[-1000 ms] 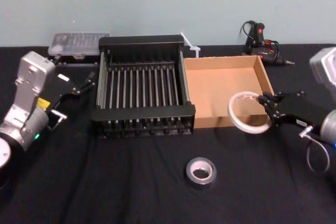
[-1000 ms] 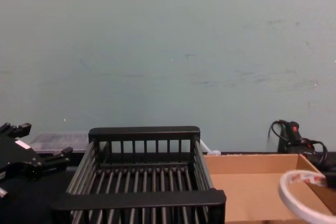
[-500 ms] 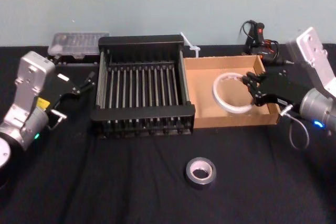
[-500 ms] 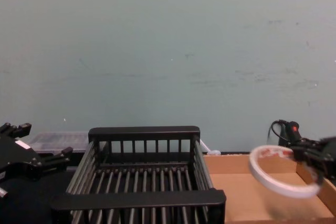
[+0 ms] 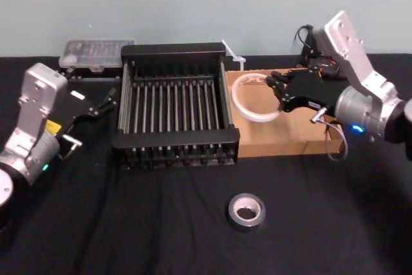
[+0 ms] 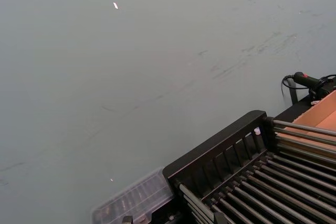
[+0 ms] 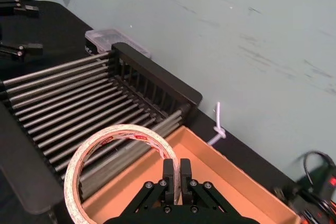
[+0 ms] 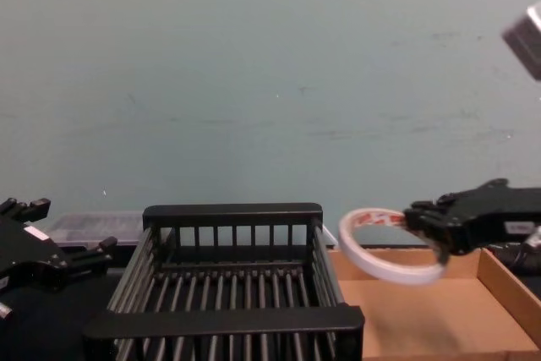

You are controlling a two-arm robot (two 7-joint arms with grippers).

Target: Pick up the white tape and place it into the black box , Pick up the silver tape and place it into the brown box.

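Black-cloth table [image 5: 161, 243]: black box [image 5: 177, 138] and brown box [image 5: 283, 148] side by side, silver tape [image 5: 246, 211] in front, clear case [image 5: 96, 53] back left, glue gun [image 5: 313, 42] back right.

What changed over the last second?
The right gripper, shut on the white tape, carried it from the brown box's front right corner leftward and farther from the robot. It now hangs over that box's left part, beside the black box. The silver tape, both boxes and the parked left gripper stayed put.
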